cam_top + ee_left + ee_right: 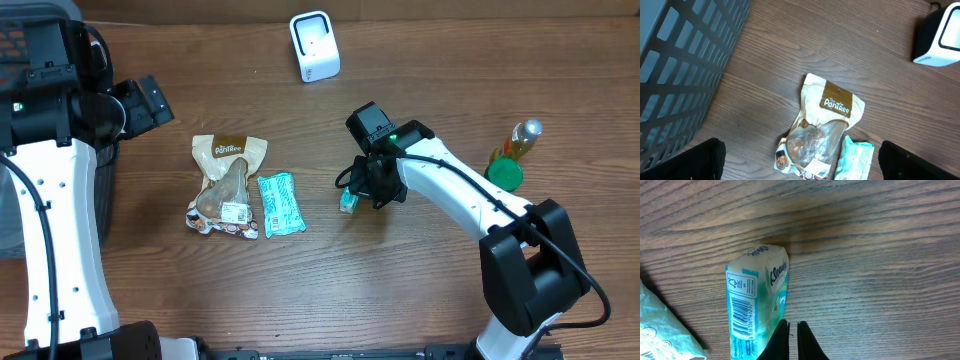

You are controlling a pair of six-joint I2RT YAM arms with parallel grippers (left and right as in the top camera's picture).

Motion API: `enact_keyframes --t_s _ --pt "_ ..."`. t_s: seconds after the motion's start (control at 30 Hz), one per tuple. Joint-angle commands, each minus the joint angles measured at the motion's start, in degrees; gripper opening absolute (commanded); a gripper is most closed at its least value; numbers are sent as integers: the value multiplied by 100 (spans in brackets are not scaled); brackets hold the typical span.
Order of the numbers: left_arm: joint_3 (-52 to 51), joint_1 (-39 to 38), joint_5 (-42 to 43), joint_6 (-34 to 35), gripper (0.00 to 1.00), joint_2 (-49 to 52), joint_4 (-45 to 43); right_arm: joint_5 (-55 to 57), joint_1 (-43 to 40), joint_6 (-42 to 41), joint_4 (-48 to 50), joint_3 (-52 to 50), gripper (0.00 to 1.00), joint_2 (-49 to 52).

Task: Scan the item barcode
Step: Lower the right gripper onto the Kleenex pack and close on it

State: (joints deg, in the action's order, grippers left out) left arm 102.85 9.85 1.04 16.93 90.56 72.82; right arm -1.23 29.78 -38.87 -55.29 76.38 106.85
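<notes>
I'm holding the right gripper shut and empty beside the Kleenex pack [760, 295]. The fingers are pressing together on nothing, and the pack is lying on the table just beside the fingertips with its barcode [742, 314] facing my wrist camera. So the pick is not yet done, and I'm judging the scan itself as not yet made: the white scanner [314, 45] is sitting well apart from this hand, out beyond it across the table. Off to the hand's side, toward the other arm, a teal packet [281, 204] and a treat bag [228, 185] are lying just beside each other. On the opposite side are a bottle [520, 140] and a green lid [505, 175]. Nothing is blocking the way to the scanner. The left gripper [150, 100] is hanging wide apart, empty, near the bag, with a grey basket [685, 65] beside it.
</notes>
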Motion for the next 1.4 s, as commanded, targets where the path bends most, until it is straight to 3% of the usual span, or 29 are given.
enact_keyframes --t_s 0.0,0.63,0.77,1.37 --pt "39 -13 0 -66 99 9 0 4 17 -17 13 -31 4 33" --pt "39 -13 0 -66 100 9 0 -4 15 57 389 -463 4 33" --pt "39 -13 2 -66 100 9 0 -404 15 732 581 -463 4 33" --pt "39 -13 2 -66 100 9 0 -402 15 721 535 -313 4 33"
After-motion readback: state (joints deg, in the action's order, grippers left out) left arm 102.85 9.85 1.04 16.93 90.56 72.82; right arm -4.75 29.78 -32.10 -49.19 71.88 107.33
